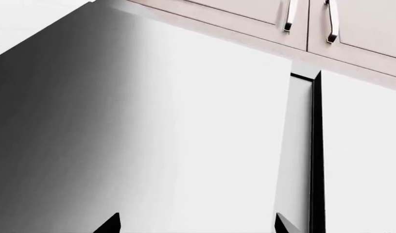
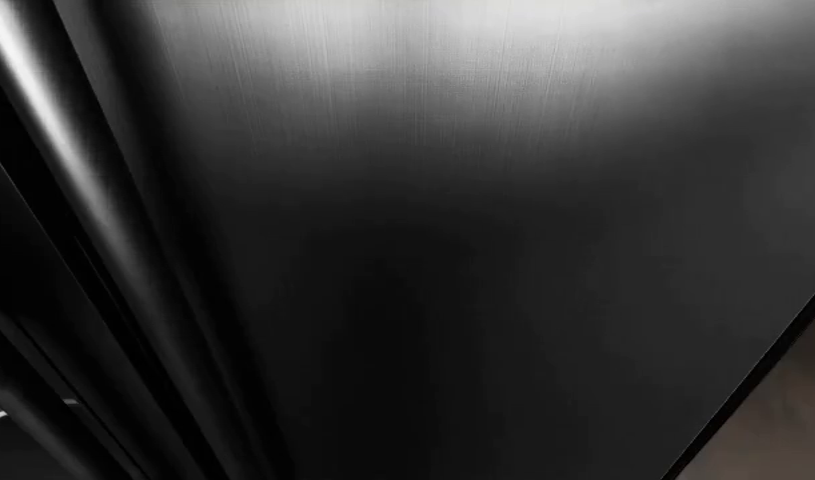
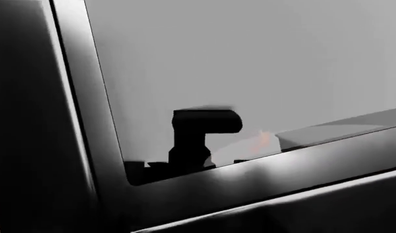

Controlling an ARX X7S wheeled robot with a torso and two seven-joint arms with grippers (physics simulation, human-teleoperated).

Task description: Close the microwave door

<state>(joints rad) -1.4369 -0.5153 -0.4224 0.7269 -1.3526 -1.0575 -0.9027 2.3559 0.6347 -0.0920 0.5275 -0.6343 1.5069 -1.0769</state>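
A dark brushed-metal surface is filling almost the whole head view, with a rounded vertical bar running down its left side; it may be an appliance front, and neither arm is showing there.

In the left wrist view, a broad flat panel, shading from grey to white, is taking up most of the frame. This is probably a tall fridge or cabinet panel, though that is a judgement. A dark vertical gap is separating it from another white surface. Beige cabinets with silver handles are sitting beyond.

The left gripper is showing only two dark fingertips, set well apart and holding nothing.

In the right wrist view, a dark frame is bordering a grey window pane, behind which a small black hooked part is standing. The right gripper is not appearing, so whether it is spread or pressed together cannot be told.

Risks, judged from here: the head camera is giving no overview, so any push is being aimed nearly blind. A fingertip could be slipping into the dark gap and getting pinched, or sliding off the microwave door and leaving it ajar.
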